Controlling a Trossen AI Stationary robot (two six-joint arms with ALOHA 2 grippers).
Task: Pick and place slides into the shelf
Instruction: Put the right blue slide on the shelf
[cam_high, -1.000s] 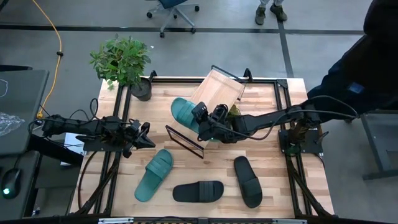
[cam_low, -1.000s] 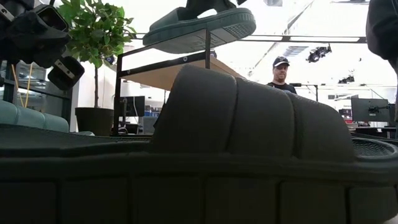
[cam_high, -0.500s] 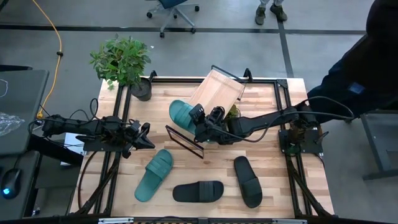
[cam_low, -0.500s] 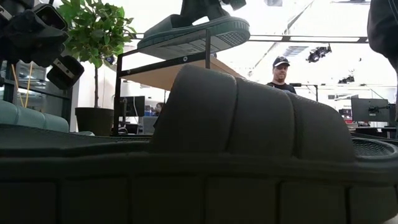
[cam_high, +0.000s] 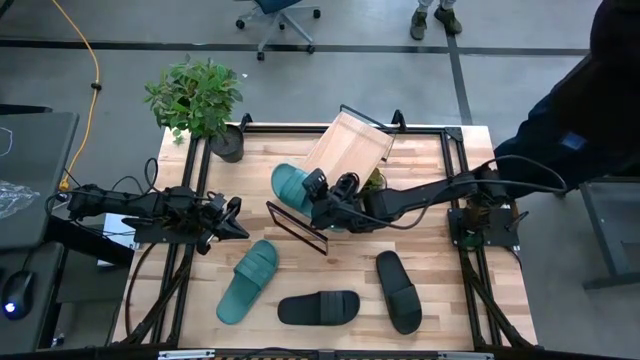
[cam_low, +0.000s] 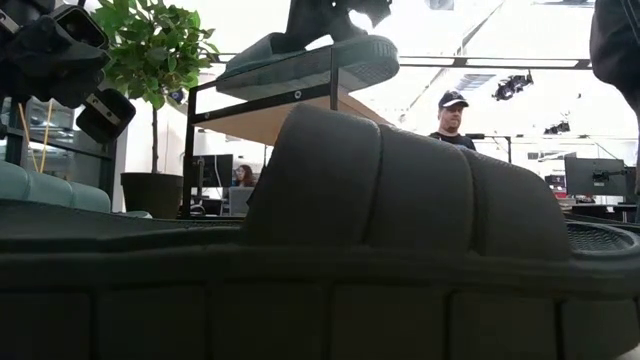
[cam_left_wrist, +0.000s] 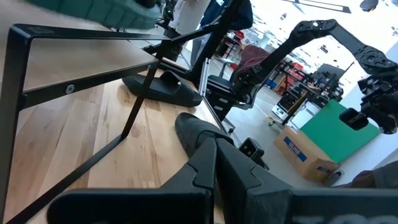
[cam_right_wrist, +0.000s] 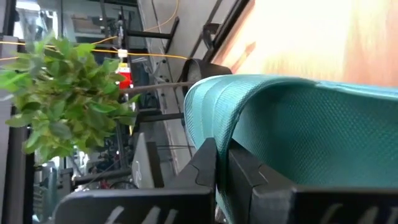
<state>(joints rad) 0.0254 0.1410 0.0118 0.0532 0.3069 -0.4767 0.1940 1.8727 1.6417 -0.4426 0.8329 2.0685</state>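
A teal slide (cam_high: 291, 186) is held in the air over the near-left end of the shelf (cam_high: 350, 143), just above the black frame's front bar. Its long axis runs across the board, about parallel to the front bar; which end is the toe cannot be told. The right gripper (cam_high: 322, 200) is clamped on its edge, and the right wrist view shows the fingers (cam_right_wrist: 239, 168) pinching the teal strap.

The shelf stands skewed on the butcher-block table (cam_high: 440, 250), its light board lying level and stretching toward the far right. Near the front edge lie the second teal slide (cam_high: 247, 281), pointing diagonally, a black slide (cam_high: 318, 307) lying crosswise, and another black slide (cam_high: 399, 291) lying roughly front to back.

The left gripper (cam_high: 234, 219) waits over the table's left side, fingers together and empty.

A potted plant (cam_high: 196, 100) stands at the far-left corner. Beyond the table are a grey floor, an office chair (cam_high: 279, 15) and a person in a cap (cam_low: 452, 118).
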